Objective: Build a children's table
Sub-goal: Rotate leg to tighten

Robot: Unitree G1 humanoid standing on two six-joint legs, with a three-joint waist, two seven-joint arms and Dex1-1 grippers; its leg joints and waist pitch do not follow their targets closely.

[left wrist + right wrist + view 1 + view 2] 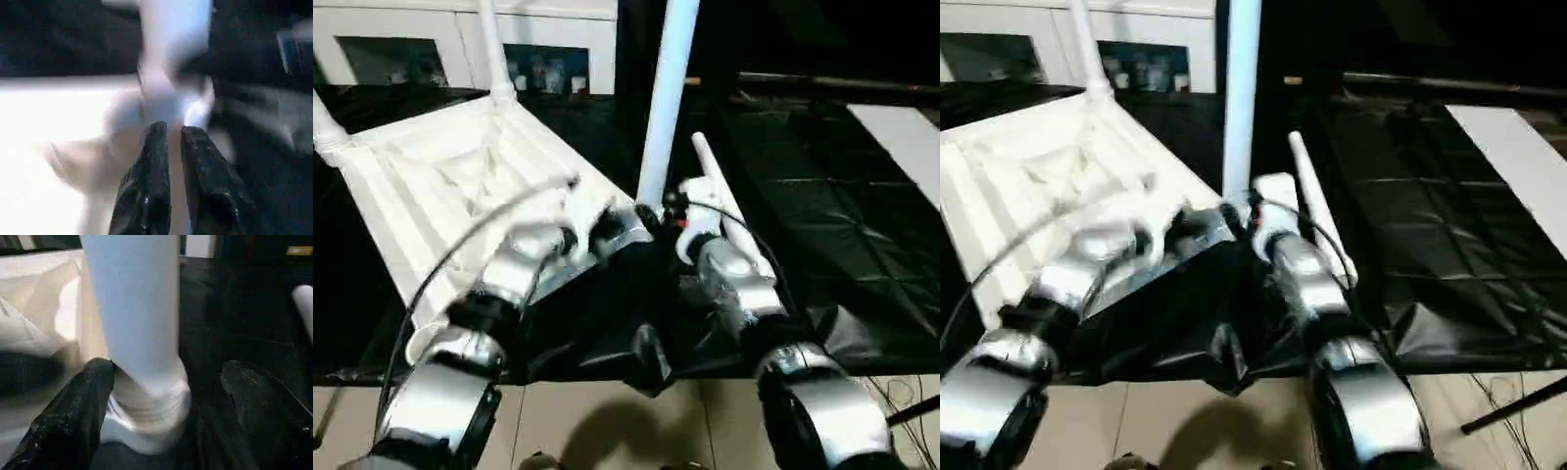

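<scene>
The white tabletop (440, 186) lies upside down, ribs up, on a black-covered surface. Legs stand in its far socket (492, 49) and its left socket (328, 127). A third leg (666, 98) stands upright in the near right corner socket (146, 426). A loose leg (729, 211) lies on the black sheet just right of it. My right gripper (166, 367) is open around the base of the upright leg, one finger (93, 387) touching it and the other apart. My left gripper (173, 129) is shut, its fingertips at the same corner of the tabletop.
A white glass-door cabinet (548, 49) stands behind the work surface. A white panel (901, 137) lies at the far right on the black sheet (832, 225). The sheet hangs over the front edge above the tiled floor (607, 421). A cable (460, 245) arcs over my left forearm.
</scene>
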